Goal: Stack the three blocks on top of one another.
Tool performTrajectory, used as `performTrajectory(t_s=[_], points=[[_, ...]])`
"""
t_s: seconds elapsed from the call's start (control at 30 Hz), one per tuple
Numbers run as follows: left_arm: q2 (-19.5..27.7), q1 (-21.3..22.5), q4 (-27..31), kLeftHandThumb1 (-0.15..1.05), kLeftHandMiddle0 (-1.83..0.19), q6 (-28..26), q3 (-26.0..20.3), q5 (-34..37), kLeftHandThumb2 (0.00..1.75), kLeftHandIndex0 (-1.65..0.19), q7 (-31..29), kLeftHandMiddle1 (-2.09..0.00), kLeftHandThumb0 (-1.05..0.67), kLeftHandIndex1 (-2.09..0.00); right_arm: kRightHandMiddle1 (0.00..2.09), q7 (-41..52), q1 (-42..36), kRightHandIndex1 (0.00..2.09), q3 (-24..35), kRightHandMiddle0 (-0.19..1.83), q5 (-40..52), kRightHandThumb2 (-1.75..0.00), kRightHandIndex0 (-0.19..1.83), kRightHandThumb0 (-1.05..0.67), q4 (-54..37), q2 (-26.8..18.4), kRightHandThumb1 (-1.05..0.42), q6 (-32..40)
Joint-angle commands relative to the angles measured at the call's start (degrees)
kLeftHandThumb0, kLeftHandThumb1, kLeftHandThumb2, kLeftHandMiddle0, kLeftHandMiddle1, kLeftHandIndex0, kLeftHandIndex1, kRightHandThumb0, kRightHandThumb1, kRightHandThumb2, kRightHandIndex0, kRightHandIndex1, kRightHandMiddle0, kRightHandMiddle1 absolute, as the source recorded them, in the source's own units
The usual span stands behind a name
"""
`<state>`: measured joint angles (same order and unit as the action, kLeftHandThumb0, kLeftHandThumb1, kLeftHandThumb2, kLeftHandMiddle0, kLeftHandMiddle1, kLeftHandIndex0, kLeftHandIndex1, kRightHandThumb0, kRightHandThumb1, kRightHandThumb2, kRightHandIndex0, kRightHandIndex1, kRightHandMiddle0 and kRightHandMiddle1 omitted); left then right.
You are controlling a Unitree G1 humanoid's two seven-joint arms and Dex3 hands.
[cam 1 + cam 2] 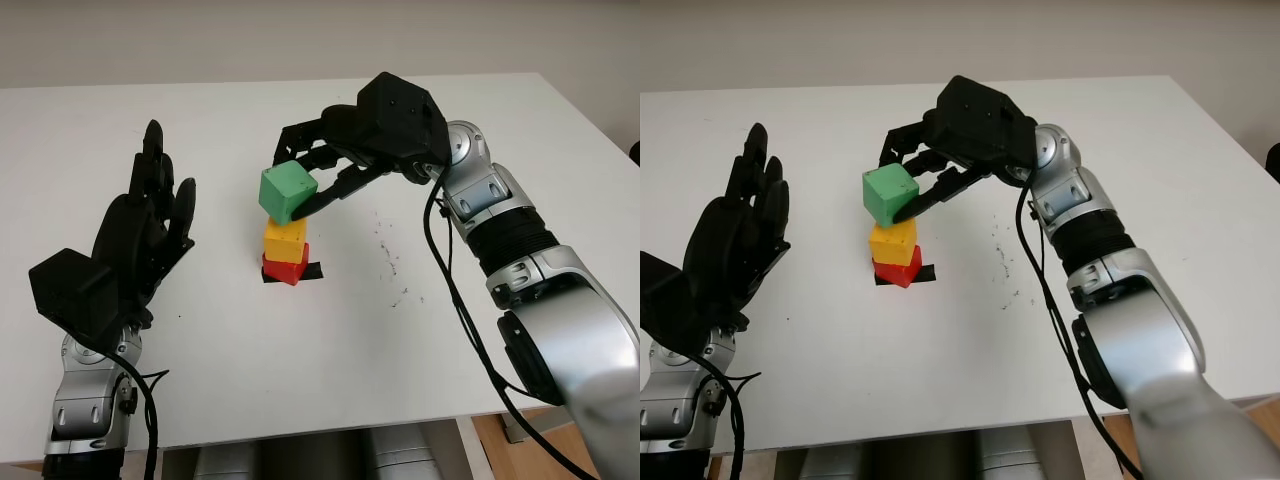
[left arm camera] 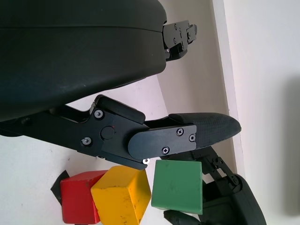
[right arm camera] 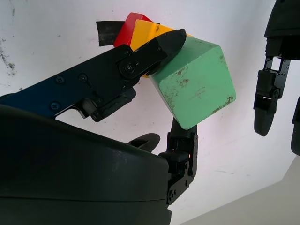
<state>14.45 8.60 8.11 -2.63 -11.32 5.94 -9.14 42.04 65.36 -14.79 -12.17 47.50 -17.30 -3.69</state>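
Over the white table (image 1: pixel 420 380), right hand (image 1: pixel 318 172) grips green block (image 1: pixel 287 193), seemingly just above yellow block (image 1: pixel 285 238); left hand (image 1: pixel 150 225) open.

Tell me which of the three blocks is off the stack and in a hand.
The green block, gripped by the right hand just above the yellow block, which sits on the red block.

The right arm reaches forward across the table, bent at the elbow. The right hand (image 1: pixel 318 178) has its fingers (image 3: pixel 154 51) curled around the green block (image 1: pixel 288 193), gripping it from the sides. The left hand (image 1: pixel 140 235) is open, raised at the left side, palm turned inward.
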Motion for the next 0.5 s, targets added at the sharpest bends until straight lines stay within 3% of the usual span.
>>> performTrajectory(t_s=[0.0, 0.47], points=[[0.26, -0.32, 1.09, 1.05, 0.19, 0.31, 0.25, -0.06, 0.55, 0.19, -0.15, 0.0, -0.8, -0.04, 1.61, 0.58, 1.53, 0.2, 0.25, 0.42, 0.28, -0.05, 0.37, -0.47, 0.09, 0.18, -0.87, -0.41], [0.16, -0.47, 1.06, 1.05, 0.19, 0.53, 0.35, -0.42, 0.56, 0.19, 0.02, 0.0, -0.79, -0.04, 1.57, 0.19, 0.59, 0.18, -0.16, 0.45, -0.98, -0.05, 0.42, -0.56, 0.08, 0.31, -0.88, -0.91]])
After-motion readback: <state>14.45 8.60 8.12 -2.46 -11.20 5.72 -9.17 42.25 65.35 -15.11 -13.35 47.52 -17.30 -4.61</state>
